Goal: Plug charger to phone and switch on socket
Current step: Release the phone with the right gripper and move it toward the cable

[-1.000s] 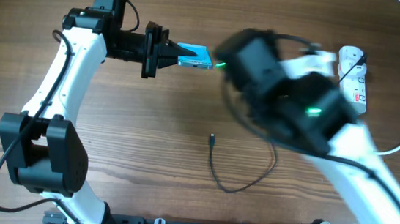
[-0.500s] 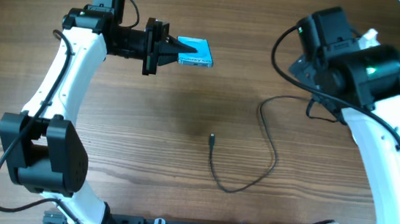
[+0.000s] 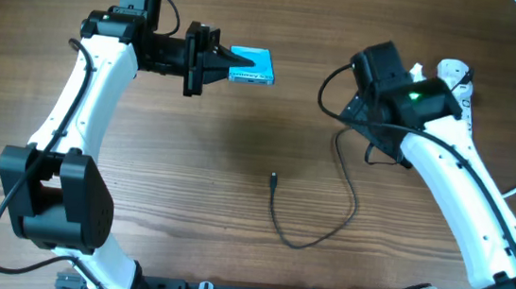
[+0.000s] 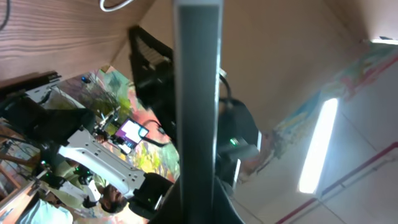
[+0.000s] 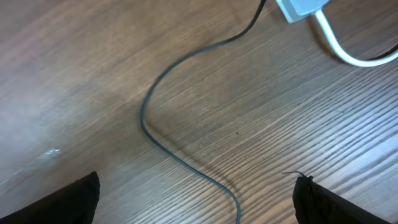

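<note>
overhead: left jaws clamped on phone (image 3: pixel 254 66) near tabletop (image 3: pixel 188 176) far edge, charger (image 3: pixel 274 182) plug loose mid-tabletop, socket (image 3: pixel 455 73) far-right corner, right wrist only: right jaws spread wide above charger cable

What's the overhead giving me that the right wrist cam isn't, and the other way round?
Only the overhead shows the phone clamped in the left gripper, and the charger ending in its plug, which lies loose on the table. Only the right wrist shows the right gripper open, with nothing between its fingers. Both show a stretch of the charger's black cable and part of the white socket.
</note>
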Robot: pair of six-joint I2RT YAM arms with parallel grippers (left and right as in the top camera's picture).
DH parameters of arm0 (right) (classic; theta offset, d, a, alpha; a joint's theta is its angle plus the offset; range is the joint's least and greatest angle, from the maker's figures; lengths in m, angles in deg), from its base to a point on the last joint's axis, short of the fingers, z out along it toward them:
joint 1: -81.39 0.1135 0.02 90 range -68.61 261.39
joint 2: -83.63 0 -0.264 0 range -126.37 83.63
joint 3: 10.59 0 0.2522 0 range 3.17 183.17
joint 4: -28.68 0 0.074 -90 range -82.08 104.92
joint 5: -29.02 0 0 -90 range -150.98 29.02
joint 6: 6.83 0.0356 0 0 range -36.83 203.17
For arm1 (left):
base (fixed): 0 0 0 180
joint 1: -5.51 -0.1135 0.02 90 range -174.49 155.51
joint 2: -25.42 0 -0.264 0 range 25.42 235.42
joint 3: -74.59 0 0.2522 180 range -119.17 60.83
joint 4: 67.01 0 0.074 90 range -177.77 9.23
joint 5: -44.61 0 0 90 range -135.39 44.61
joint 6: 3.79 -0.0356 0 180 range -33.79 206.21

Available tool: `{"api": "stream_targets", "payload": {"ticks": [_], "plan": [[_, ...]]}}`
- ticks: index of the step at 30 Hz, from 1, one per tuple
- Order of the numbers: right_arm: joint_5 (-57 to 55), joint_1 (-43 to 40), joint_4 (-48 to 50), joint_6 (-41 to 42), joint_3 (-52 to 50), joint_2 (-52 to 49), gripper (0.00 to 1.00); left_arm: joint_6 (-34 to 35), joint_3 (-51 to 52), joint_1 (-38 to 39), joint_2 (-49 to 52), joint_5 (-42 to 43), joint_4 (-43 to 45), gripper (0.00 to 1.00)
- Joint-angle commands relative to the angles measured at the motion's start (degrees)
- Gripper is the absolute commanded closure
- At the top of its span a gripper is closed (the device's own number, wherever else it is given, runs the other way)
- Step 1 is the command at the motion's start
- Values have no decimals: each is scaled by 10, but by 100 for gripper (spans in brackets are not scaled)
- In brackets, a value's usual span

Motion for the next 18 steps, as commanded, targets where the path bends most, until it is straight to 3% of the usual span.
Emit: {"api": "stream_targets", "payload": {"ticks": [1,9,15,18], "plan": [[11,-12,14,-7,-33,-5,0,-7,-1,-3,-16,42,2,96],[15,-12,14,-9,-43,-6,0,-5,-1,-2,-16,47,0,96],[178,-12,41,-188,-43,-6,0,-3,-1,-15,-16,46,0,96],[242,-9,36,-235,-43,-6,0,-3,-1,-39,-16,13,2,96]]}}
